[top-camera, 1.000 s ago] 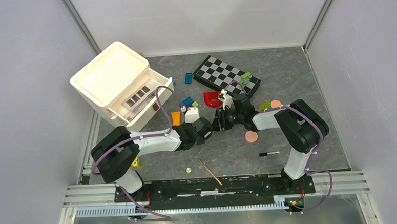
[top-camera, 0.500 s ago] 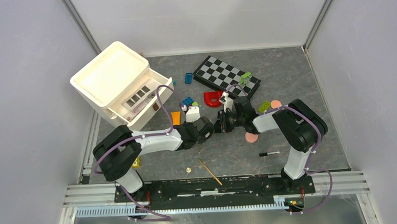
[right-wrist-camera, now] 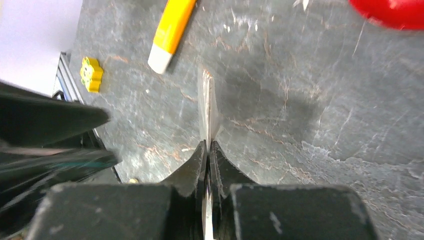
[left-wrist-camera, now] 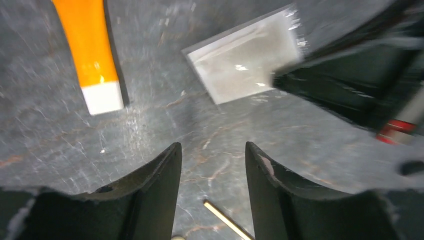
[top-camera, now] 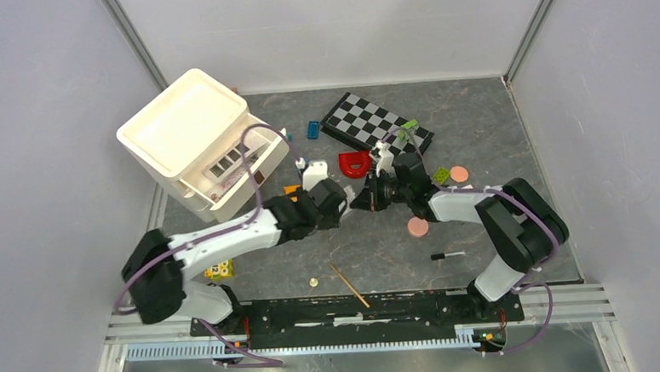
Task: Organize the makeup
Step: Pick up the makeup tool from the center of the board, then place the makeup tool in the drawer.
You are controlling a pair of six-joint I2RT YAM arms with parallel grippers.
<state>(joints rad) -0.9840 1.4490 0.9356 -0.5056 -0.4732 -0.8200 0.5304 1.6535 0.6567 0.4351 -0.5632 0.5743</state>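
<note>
My right pincer (right-wrist-camera: 208, 150) clamps the thin sachet (right-wrist-camera: 207, 102) edge-on, seemingly lifted off the table (right-wrist-camera: 310, 105). My left pincer (left-wrist-camera: 212, 155) stands apart, the orange tube (left-wrist-camera: 89, 47) ahead-left of it.

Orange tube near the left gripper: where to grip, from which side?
Best bet: orange tube mid-body, from straight above, closing across its width. It lies flat on the table with long parallel sides; the white cap is shorter.

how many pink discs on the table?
2. One pink disc lies right of the green brick, near the checkerboard; the other pink disc lies nearer the bases, beside the right arm. More may be hidden under the arms.
</note>
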